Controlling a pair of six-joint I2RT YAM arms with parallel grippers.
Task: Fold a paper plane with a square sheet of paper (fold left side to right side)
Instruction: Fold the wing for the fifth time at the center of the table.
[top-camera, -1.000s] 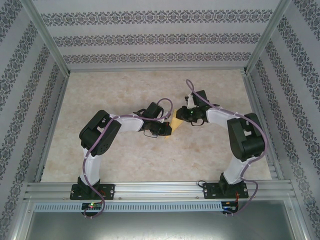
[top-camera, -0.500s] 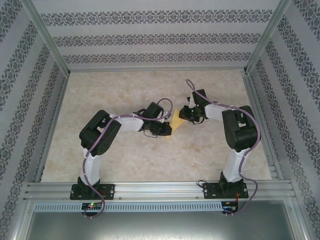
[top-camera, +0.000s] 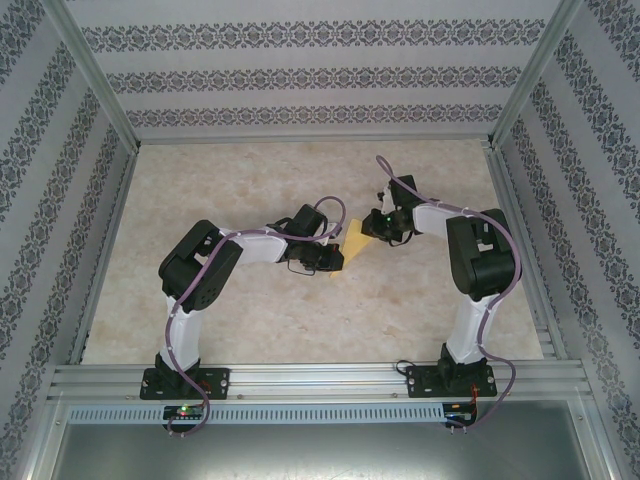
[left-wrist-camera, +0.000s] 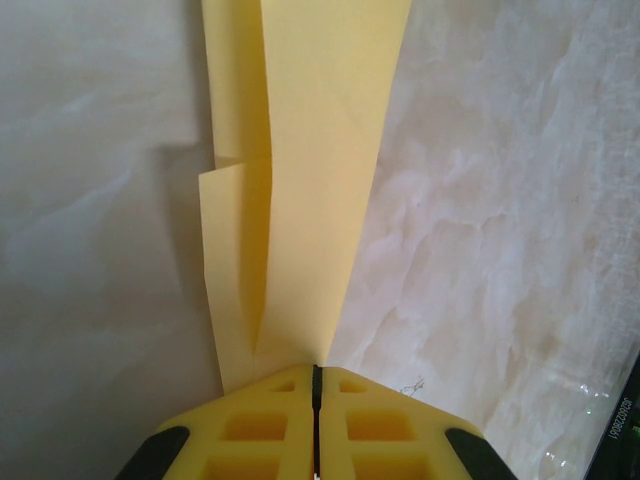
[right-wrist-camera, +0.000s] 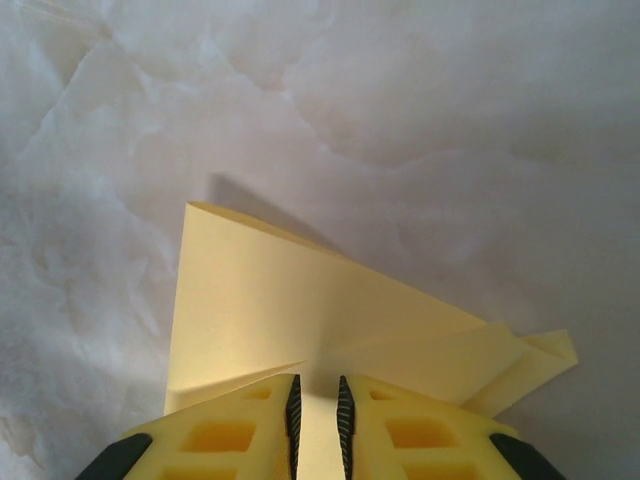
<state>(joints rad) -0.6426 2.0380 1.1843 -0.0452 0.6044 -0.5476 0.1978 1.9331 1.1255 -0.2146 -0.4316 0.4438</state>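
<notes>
Here the folded paper (top-camera: 355, 240) lies between the two claws above the counter (top-camera: 250, 310): the left claw (left-wrist-camera: 316, 375) is pinched shut on its near end, its long axis running straight away, while the right claw (right-wrist-camera: 317, 392), narrowly parted, is poised at the far edge. No containers are seen.

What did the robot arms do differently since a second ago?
The right arm swung its elbow inward and upright, and the right gripper slid a little farther from the base, along the yellow paper. In its wrist view the jaws stand slightly apart over the folded sheet. The left gripper stayed put, shut on the paper's near end, and the paper hardly shifted.
</notes>
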